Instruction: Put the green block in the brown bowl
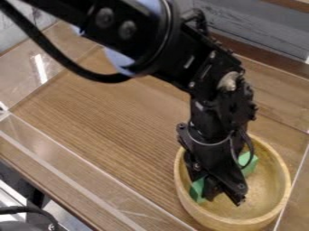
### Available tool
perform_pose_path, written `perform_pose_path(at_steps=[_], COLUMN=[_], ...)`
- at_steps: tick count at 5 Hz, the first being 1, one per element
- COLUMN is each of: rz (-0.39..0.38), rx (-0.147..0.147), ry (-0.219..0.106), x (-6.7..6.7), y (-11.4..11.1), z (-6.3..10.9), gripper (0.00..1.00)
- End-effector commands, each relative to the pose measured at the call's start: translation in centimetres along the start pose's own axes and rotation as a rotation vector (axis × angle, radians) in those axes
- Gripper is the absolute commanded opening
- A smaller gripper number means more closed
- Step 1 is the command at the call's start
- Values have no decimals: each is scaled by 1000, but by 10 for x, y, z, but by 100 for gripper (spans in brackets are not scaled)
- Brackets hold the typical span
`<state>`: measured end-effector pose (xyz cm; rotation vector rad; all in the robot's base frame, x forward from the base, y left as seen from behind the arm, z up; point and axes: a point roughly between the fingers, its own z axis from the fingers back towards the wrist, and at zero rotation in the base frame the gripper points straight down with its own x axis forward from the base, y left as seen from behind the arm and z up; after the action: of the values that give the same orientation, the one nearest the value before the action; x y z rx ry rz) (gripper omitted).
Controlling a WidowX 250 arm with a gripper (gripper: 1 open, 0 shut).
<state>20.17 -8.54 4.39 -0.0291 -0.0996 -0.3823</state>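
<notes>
Claw [226, 188]: pointing straight down inside the brown bowl [276, 200], clamped on the green block [247, 160]
Block: low in the bowl, green showing either side of the fingers
Risk: released tilted, it could lean on the wall (or cling to a finger)
Counter [108, 117]: wood-grain, clear panels around, grey wall behind

A: What was the table [97, 117] made of?
B: Wood-look boards, brown, with a fine grain and a soft sheen. Clear glossy plastic walls [36, 135] stood around it.
A: And the bowl [276, 185]?
B: Pale wood, smooth, thick-rimmed, matt.
A: The block [247, 160]?
B: Bright green, plain, matt.
A: The arm [145, 41]?
B: Black, hard plastic or metal, slightly glossy, and the hand [226, 191] too.
</notes>
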Motion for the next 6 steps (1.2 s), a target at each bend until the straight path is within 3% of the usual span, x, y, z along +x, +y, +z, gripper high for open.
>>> perform_pose_path(at_steps=[1,6], rz=[19,43], rx=[8,21], ry=[-17,-3], x=[6,10], y=[7,17], z=[4,-3], gripper=[0,0])
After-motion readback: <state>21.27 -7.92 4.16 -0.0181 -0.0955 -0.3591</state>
